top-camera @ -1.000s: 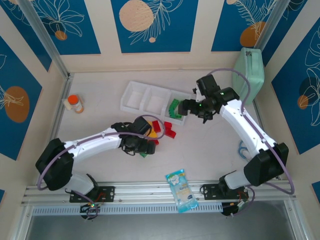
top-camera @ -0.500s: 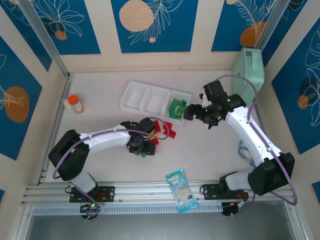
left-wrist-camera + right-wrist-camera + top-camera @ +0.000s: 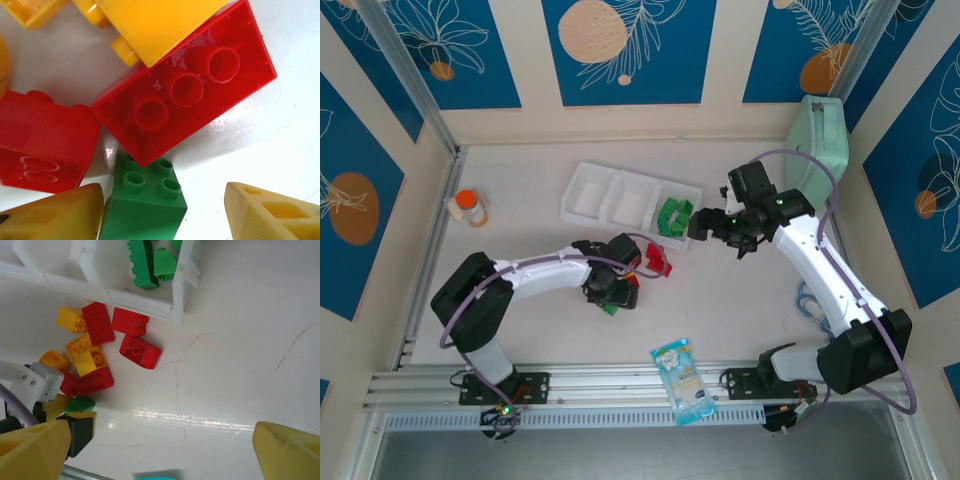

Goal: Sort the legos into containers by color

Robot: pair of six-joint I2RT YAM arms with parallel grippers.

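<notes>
- A blue-and-white snack packet (image 3: 685, 381) lies at the near edge of the desk (image 3: 520, 180), between the bases of the two arms.
- A little farther in and to the left, a small green lego (image 3: 145, 200) sits on the desk at the near side of a loose pile, with four studs showing.
- The left tool (image 3: 162, 212) is low over that pile. Its jaws are partly open, one on each side of the green lego. One yellow fingertip (image 3: 55, 212) is right against the brick. The other fingertip (image 3: 270, 215) stands apart from it, with bare desk between. The brick is straddled, not clamped.
- Just beyond the green lego, a large red lego (image 3: 185, 90) lies upside down, with three round tubes showing in its hollow underside. One of its corners is against the green brick. A second red lego (image 3: 45, 142) lies beside it, and a yellow lego (image 3: 155, 25) overlaps its far edge.
- On the right side of the pile, a third red lego (image 3: 130, 321) lies just near of the tray wall. A fourth red lego (image 3: 141, 351) lies just near of that one.
- The right tool (image 3: 161, 450) hangs above the desk just right of the tray's right end. Its jaws are spread wide with nothing between them.
- The white tray (image 3: 588, 198) sits past the pile, its three square containers joined in a row. The right-hand container holds several green legos (image 3: 672, 217).
- An orange-capped bottle (image 3: 470, 207) stands at the left edge of the desk.
- A mint-green case (image 3: 823, 140) stands at the far right.
</notes>
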